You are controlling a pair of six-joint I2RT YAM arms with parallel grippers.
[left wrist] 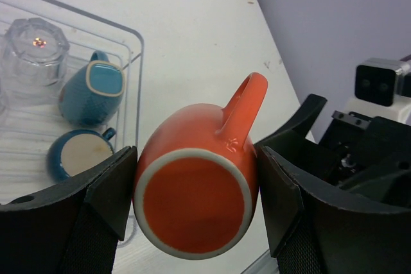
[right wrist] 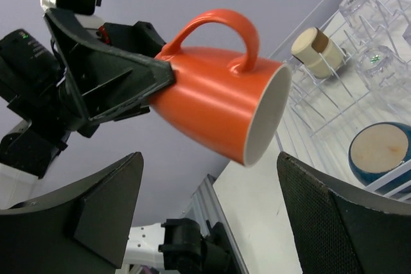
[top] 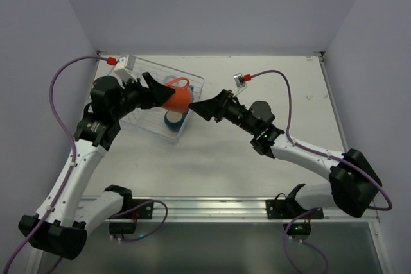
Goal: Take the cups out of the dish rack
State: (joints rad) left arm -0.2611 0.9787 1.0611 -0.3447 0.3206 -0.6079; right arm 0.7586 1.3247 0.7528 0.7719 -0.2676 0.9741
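The white table (top: pixel 257 158) carries the clear dish rack (top: pixel 192 83) toward its far left corner, and both arms meet above the rack's right edge. The left gripper (left wrist: pixel 194 178) is clamped on the base end of the orange mug (top: pixel 178 99), one pad on each side of the glazed wall. The mug is in the air on its side with the handle up and the mouth turned toward the right gripper (right wrist: pixel 210 158). That gripper is spread wide, its fingers still short of the mug's mouth; this looks like a hand-over between the arms.

The main risk is timing: if the left lets go before the right has closed firmly, the mug likely drops onto the rack's rim or onto the cups below. These are a teal mug (left wrist: pixel 90 94), a dark blue cup (left wrist: pixel 77 153) lying base up, a clear tumbler (left wrist: pixel 35 52) and a cream cup (right wrist: pixel 314 49). The left hold looks shallow on a smooth, slightly tapered wall, so a nudge from the right fingers against the rim could push the mug out of it. A finger closing onto the handle instead of the wall would probably twist the mug. The two grippers are near each other, so an overshoot could knock them together
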